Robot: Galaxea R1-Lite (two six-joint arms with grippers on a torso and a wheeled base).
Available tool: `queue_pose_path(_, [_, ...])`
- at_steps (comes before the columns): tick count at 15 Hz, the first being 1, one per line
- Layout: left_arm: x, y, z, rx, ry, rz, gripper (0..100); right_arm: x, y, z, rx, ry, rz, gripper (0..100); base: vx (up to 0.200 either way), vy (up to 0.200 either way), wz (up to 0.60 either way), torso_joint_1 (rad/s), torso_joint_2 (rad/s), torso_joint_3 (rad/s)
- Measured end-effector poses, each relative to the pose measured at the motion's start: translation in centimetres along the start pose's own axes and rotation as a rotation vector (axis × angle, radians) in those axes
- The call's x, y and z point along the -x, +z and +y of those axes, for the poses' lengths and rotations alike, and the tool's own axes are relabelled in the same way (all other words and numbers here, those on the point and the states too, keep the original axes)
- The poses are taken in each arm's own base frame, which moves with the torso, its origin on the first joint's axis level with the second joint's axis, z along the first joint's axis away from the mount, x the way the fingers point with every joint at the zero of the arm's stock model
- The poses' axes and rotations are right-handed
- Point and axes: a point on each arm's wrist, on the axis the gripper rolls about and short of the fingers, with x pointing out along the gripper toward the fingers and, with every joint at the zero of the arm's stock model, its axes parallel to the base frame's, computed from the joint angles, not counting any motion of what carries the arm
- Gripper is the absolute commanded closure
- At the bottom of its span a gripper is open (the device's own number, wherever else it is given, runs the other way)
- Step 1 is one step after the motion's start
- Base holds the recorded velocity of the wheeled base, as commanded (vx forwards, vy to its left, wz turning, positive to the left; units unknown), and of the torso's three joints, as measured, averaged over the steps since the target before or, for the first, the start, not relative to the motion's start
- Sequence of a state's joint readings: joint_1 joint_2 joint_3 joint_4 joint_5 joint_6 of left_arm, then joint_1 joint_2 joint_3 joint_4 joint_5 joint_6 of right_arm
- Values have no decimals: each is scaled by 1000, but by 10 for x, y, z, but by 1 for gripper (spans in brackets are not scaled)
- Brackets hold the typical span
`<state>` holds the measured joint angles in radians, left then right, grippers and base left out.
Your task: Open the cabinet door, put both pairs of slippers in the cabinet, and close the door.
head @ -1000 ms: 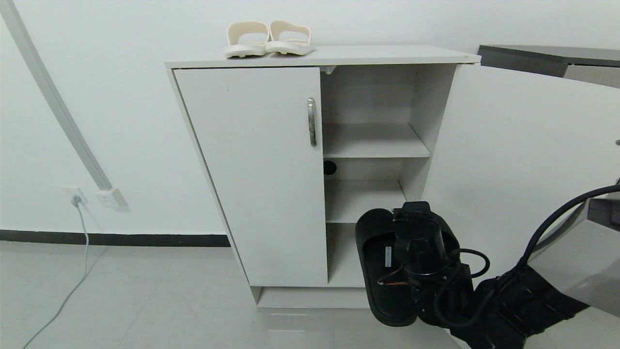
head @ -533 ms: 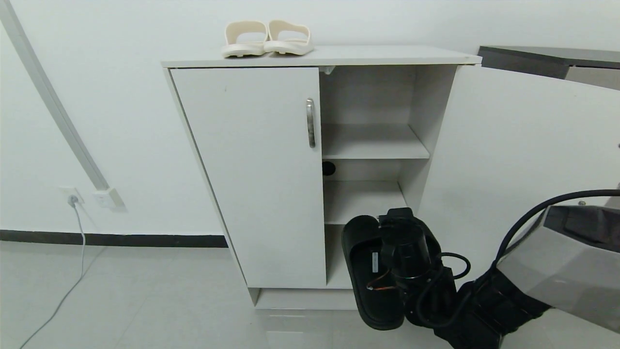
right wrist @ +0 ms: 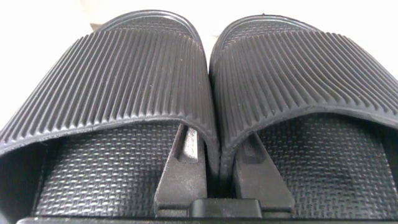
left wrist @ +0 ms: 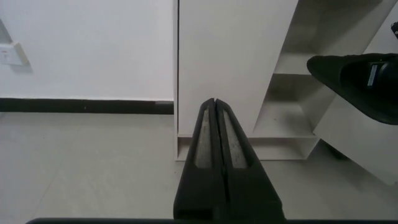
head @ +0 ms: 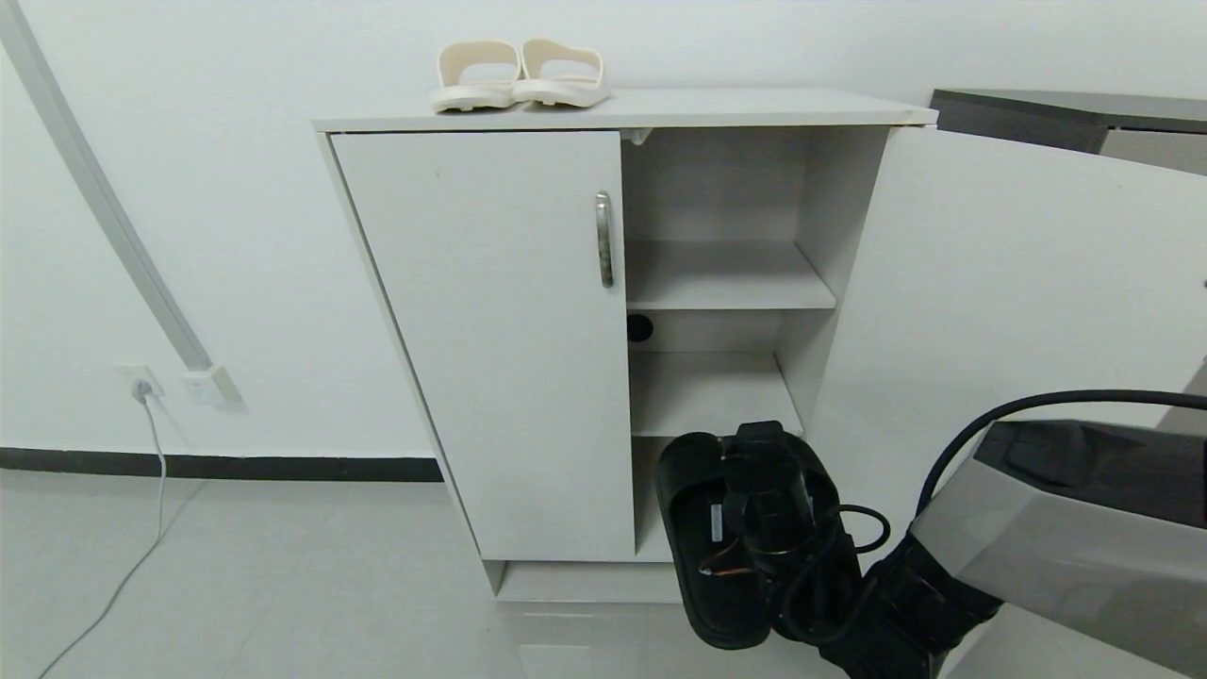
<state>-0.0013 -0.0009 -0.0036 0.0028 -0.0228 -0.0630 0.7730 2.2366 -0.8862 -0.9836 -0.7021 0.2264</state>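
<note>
In front of the open cabinet [head: 490, 330], the right claw [right wrist: 217, 163] clamps the black slippers [head: 702, 538].

Cabinet [head: 735, 106]: one. Doors: two, one on the left [head: 490, 339], one on the right [head: 1000, 283]. Door handle [head: 603, 240]: one. Cream slippers [head: 520, 75]: two, one pair. Black slippers [head: 693, 528]: two, one pair.

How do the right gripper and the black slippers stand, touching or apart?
Touching. In the right wrist view the right gripper has one finger under each strap of the black slippers, pinching their adjoining inner edges between them.
</note>
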Motion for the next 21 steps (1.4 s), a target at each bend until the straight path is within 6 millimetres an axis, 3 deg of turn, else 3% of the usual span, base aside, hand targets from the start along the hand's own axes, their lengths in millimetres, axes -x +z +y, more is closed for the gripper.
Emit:
queue_pose_path(12, [0,0,0,0,0,1,100,-24,-6,12,-15,4,-15,100,0,0,0,2,3,-185])
queue_pose_path(17, [0,0,0,1,1,1,100,-23,12,11,-65,10,-198,100,0,0,0,2,0,-46])
queue_pose_path(21, [0,0,0,3,1,1,100,-27,11,3,-42,-10,-218,100,0,0,0,0,0,0])
